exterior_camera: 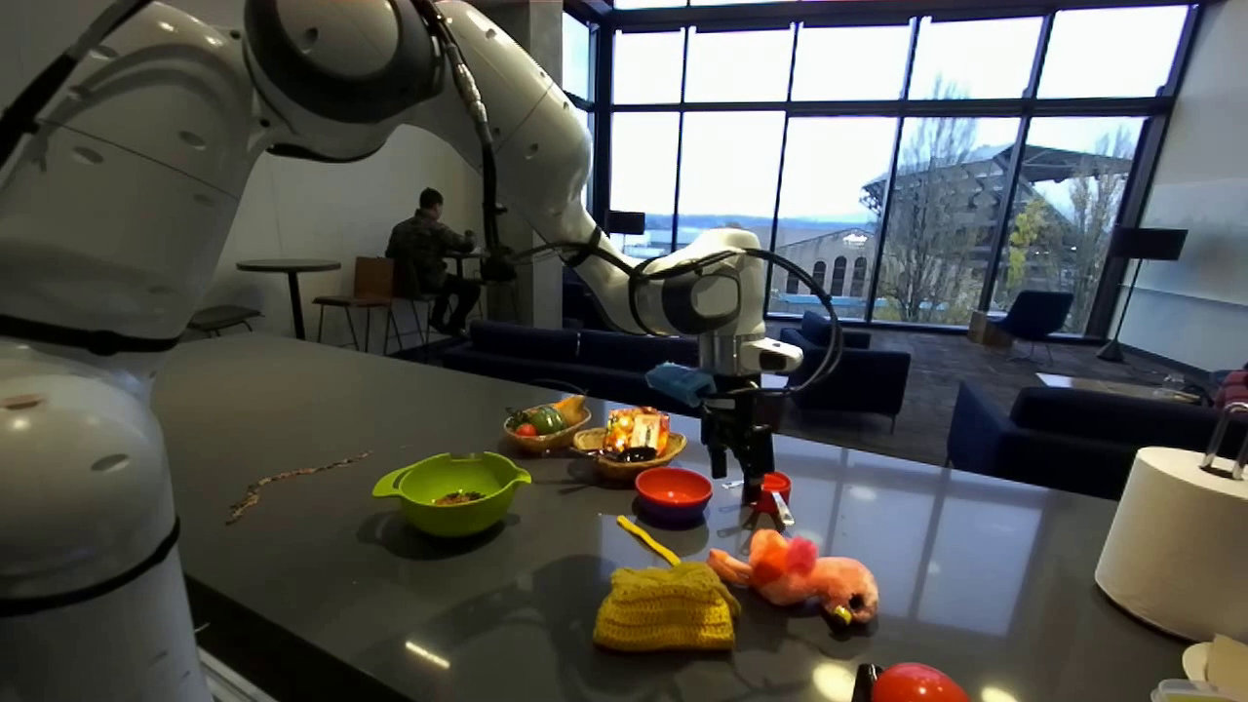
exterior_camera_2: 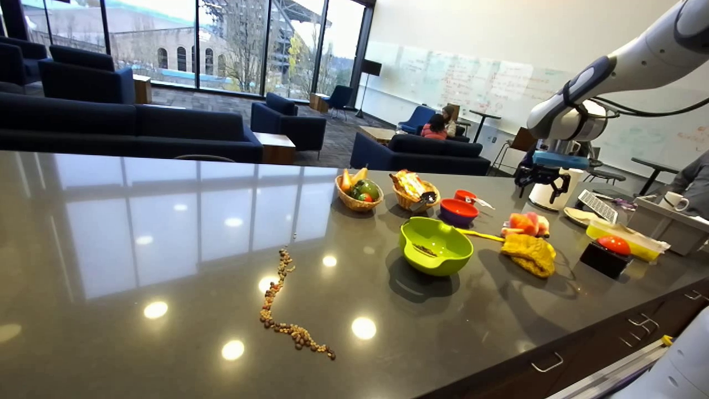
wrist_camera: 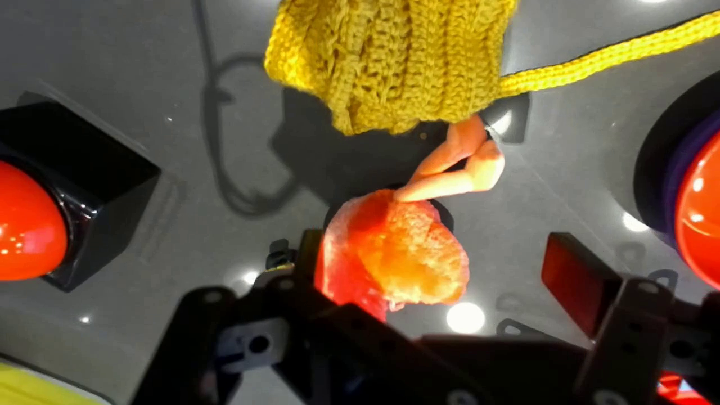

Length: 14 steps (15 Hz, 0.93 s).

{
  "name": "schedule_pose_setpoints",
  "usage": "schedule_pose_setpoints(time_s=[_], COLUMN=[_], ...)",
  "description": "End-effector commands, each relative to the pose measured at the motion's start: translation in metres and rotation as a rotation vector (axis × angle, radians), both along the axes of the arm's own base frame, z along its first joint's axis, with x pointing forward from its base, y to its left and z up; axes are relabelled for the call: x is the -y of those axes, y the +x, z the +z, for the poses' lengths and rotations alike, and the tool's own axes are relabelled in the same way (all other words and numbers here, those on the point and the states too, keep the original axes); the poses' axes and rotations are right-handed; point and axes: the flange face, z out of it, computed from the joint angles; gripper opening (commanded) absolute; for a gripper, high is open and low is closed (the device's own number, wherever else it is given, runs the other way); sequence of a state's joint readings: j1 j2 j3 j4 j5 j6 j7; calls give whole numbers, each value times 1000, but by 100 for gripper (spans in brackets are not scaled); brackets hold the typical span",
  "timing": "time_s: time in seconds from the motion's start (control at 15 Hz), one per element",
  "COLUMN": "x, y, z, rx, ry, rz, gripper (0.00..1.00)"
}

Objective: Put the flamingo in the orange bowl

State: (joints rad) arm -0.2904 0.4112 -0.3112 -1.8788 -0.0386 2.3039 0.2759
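– What's the gripper (wrist_camera: pixel 439 270) doing?
– Hovering, jaws wide apart. The flamingo (wrist_camera: pixel 413 247) is on the counter (wrist_camera: pixel 562 129) below it, yellow knit bunch (wrist_camera: pixel 394 62) just beside that. Farther out, 2 bowls: orange bowl (exterior_camera: pixel 674 492), then green bowl (exterior_camera: pixel 450 517).

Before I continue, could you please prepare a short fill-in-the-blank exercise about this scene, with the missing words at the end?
1. In the wrist view, the gripper is ____ (open/shut).
2. The flamingo lies ____ (inside/outside) the orange bowl.
3. The outer wall of that bowl is ____ in colour.
4. The red dome sits on a ____-coloured box.

Missing words: open; outside; purple; black.
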Motion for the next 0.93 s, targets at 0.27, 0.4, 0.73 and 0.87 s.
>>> schedule_pose_setpoints(time_s=[0.27,0.4,0.73,0.87], x=[22,27,41,45], y=[5,5,11,16], z=[-49,-58,-74,-77], rx=[23,24,38,46], ry=[59,52,36,30], rz=[-94,-112,-120,-114], gripper=[100,100,100,100])
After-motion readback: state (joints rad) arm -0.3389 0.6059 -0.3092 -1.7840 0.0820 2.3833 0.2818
